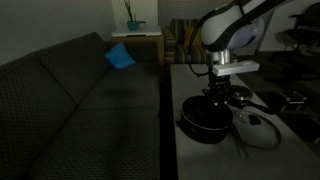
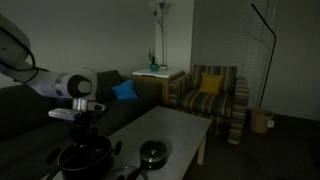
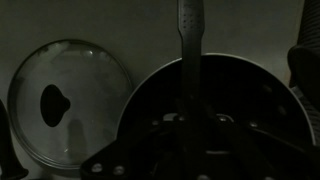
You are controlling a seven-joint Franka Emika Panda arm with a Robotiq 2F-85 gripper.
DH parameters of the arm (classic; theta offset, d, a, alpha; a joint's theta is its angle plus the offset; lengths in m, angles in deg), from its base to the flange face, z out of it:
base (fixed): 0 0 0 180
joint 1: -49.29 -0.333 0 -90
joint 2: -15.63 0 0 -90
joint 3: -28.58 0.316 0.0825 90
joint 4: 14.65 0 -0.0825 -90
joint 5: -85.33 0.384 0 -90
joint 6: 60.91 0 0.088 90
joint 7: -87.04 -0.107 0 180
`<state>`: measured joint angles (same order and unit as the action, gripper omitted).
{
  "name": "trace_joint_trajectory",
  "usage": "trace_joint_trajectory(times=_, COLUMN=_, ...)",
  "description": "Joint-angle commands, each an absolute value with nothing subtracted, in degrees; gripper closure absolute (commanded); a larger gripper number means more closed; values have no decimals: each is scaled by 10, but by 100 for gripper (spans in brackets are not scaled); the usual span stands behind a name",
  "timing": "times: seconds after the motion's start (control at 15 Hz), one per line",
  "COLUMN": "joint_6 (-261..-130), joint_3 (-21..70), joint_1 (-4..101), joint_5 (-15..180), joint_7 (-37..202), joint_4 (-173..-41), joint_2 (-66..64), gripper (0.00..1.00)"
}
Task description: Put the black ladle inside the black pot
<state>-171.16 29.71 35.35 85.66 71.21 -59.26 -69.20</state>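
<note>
Dim tabletop (image 1: 187, 92): pincer (image 1: 217, 90) clamps black ladle (image 3: 190, 45) over black pot (image 3: 150, 97).

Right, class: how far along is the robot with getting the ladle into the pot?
Done: the black ladle is gripped in the shut jaws. In hand: it is held over the black pot. Left: lowering it in and releasing it. Its scoop is hidden.

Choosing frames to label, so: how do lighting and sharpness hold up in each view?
In both exterior views: dim and soft; the black pot is a near-featureless dark shape, while the glass lid catches some light. Wrist view: darkest, almost colourless; the black ladle reads only as a silhouette.
</note>
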Motion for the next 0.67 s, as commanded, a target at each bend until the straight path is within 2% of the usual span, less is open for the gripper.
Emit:
trace_joint_trajectory(times=0.0, joint_6=-1685, joint_3=307, joint_1=343, joint_5=853, joint_7=744, joint_4=-580, joint_2=-691, gripper=96)
trace_joint_trajectory(times=0.07, joint_6=-1683, joint_3=308, joint_1=341, joint_5=854, joint_7=747, joint_4=-581, joint_2=-690, gripper=96)
trace_joint_trajectory(times=0.13, joint_6=-1683, joint_3=308, joint_1=337, joint_5=854, joint_7=745, joint_4=-582, joint_2=-690, gripper=58)
trace_joint_trajectory(times=0.2, joint_6=-1682, joint_3=308, joint_1=335, joint_5=855, joint_7=745, joint_4=-582, joint_2=-689, gripper=57)
trace_joint_trajectory(times=0.6, joint_6=-1686, joint_3=309, joint_1=331, joint_5=856, joint_7=743, joint_4=-582, joint_2=-689, gripper=16)
